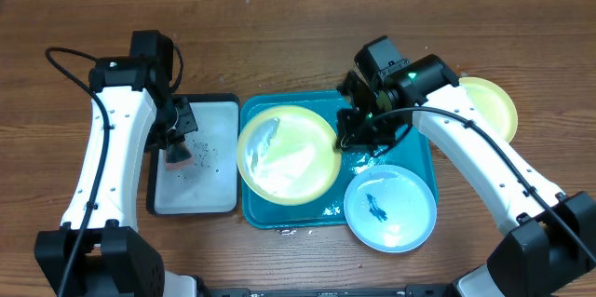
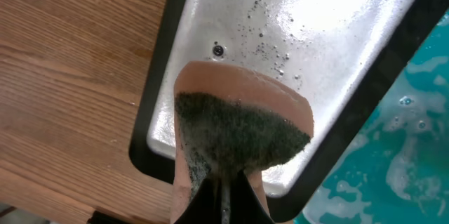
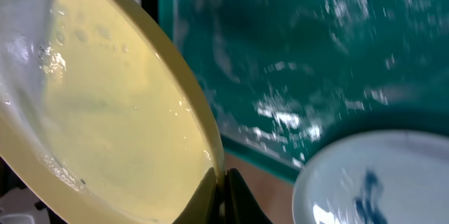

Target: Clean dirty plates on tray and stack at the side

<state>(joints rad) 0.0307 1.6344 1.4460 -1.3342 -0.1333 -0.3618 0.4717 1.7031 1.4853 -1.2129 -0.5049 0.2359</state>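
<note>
A yellow-green rimmed plate [image 1: 287,155] is tilted over the left part of the turquoise tray [image 1: 321,215], wet and shiny. My right gripper [image 1: 343,141] is shut on its right rim; the right wrist view shows the rim [image 3: 203,136] pinched between the fingers [image 3: 223,194]. A pale blue rimmed plate [image 1: 391,208] with a dark smear lies at the tray's front right corner. A second yellow-green plate [image 1: 491,106] lies on the wooden tabletop [image 1: 279,46] at the right. My left gripper [image 1: 177,148] is shut on a sponge [image 2: 238,129] over the small tray.
A smaller black-rimmed white tray [image 1: 196,162] with dark specks stands left of the turquoise tray. The turquoise tray's floor [image 3: 316,62] is wet with foam. Cables run along both arms.
</note>
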